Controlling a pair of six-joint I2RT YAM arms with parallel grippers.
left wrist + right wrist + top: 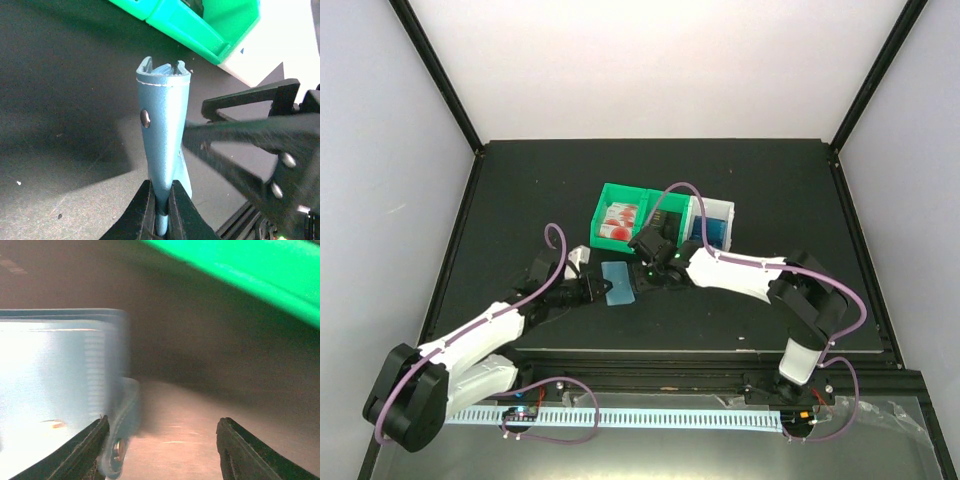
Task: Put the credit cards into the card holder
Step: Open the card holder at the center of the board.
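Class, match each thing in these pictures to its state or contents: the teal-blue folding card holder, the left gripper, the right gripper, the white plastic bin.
Things:
1 teal-blue folding card holder
2 left gripper
3 right gripper
4 white plastic bin

States:
A jaws apart, nothing between them
B blue contents inside
C pinched at one edge
D shut on the holder

Pairs: 1-C, 2-D, 3-A, 4-B

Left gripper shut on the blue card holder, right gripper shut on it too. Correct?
Wrong on the right gripper: it is open, with nothing between its jaws. The card holder only lies beside one finger, as the right wrist view shows. The left gripper is shut on the card holder.
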